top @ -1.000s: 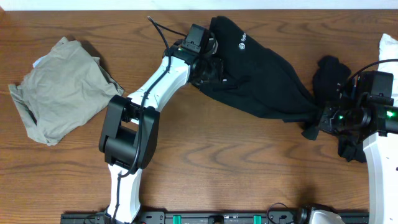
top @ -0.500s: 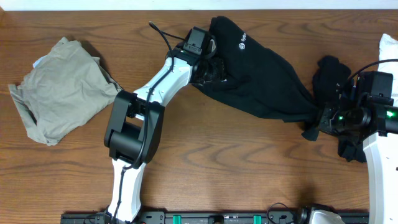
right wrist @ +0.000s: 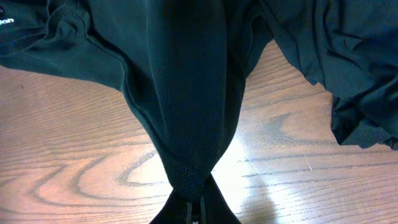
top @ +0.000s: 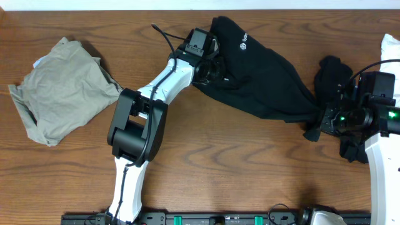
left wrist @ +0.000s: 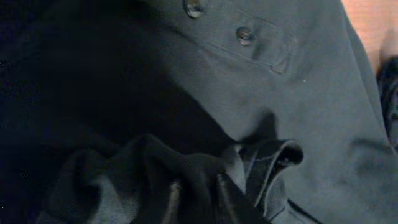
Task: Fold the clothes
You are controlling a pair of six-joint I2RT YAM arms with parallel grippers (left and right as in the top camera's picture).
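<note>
A long black garment (top: 262, 72) with a small white logo (top: 244, 42) lies stretched across the back of the table between both arms. My left gripper (top: 215, 67) is closing on a bunched fold of it at its left end; the left wrist view shows dark cloth (left wrist: 280, 93) with two buttons filling the frame and the fingers (left wrist: 196, 202) closing on a fold. My right gripper (top: 322, 120) is shut on its right end; the right wrist view shows black mesh fabric (right wrist: 186, 93) drawn into the fingers (right wrist: 194, 208). A khaki-grey garment (top: 59, 90) lies crumpled at the left.
Another black garment (top: 334, 75) lies heaped at the right by my right arm, also in the right wrist view (right wrist: 354, 74). A white cloth (top: 392, 47) shows at the right edge. The wooden table (top: 237, 169) spreads in front.
The left arm's elbow has shifted slightly to the right while its gripper stays on the garment. The right arm and the garments have not visibly moved.
</note>
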